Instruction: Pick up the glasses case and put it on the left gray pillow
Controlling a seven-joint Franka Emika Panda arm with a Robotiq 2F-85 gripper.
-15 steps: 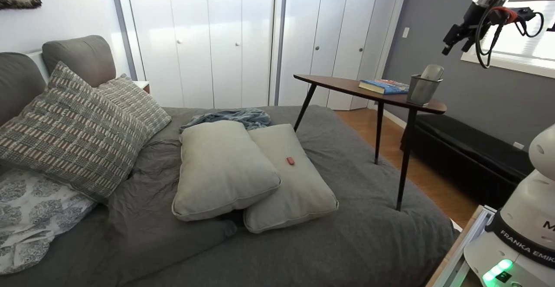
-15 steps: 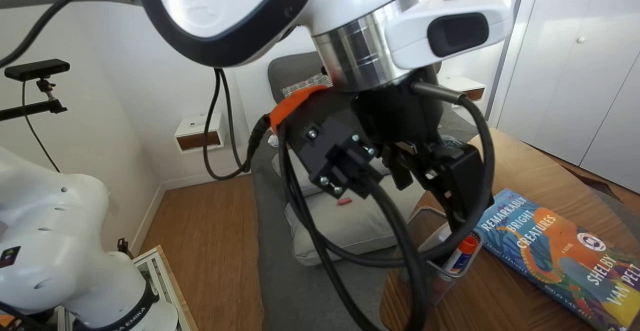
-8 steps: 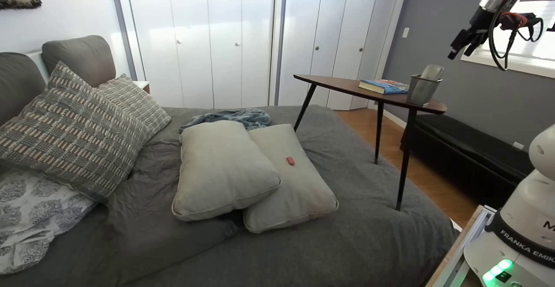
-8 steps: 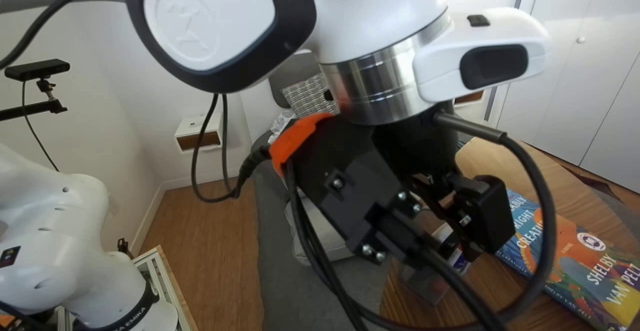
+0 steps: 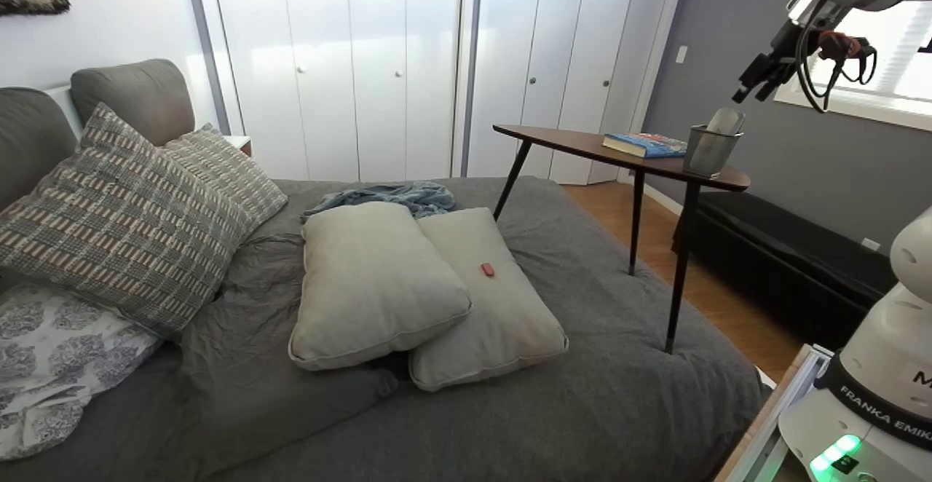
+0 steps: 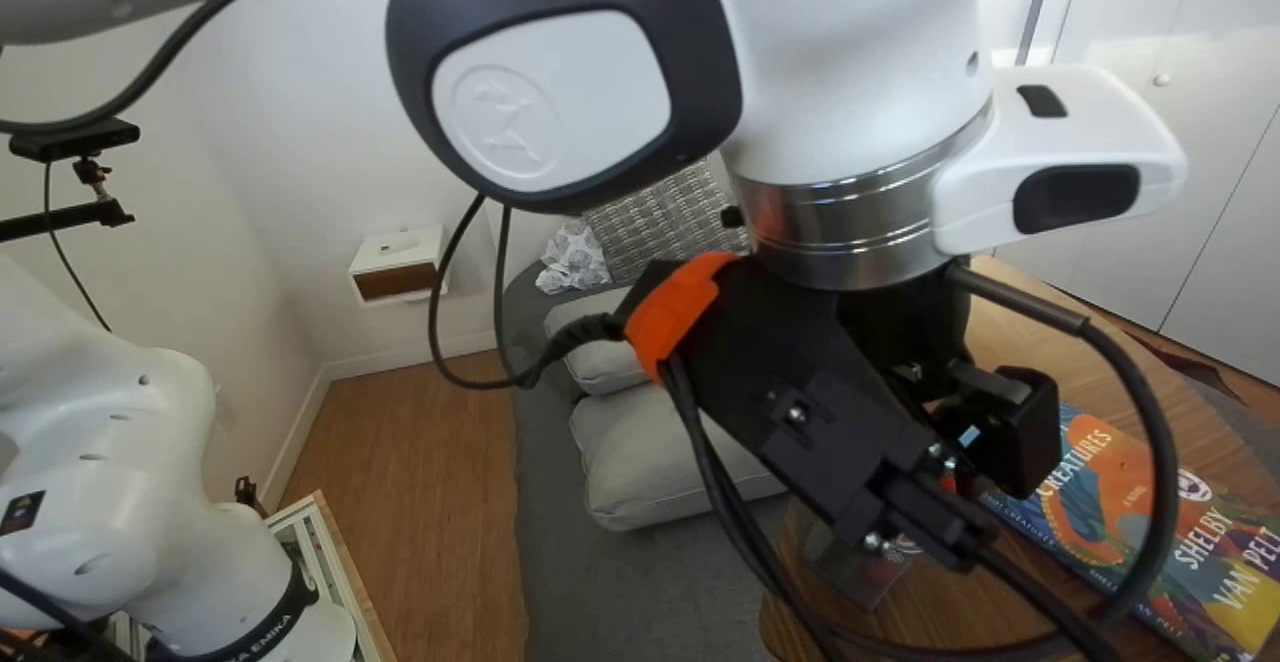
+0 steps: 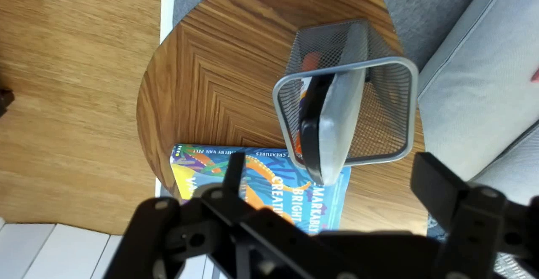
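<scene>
Tool (image 5: 750, 97) aslant above the glasses case (image 7: 343, 116), fingers (image 7: 433, 182) wide apart.

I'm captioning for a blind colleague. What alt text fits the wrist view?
A gray-and-black glasses case leans in a mesh cup on a wooden table, with the open, empty gripper at the bottom. A colorful book lies beside the cup, partly hidden by the gripper; at right, a light gray pillow and part of a second pillow.
</scene>
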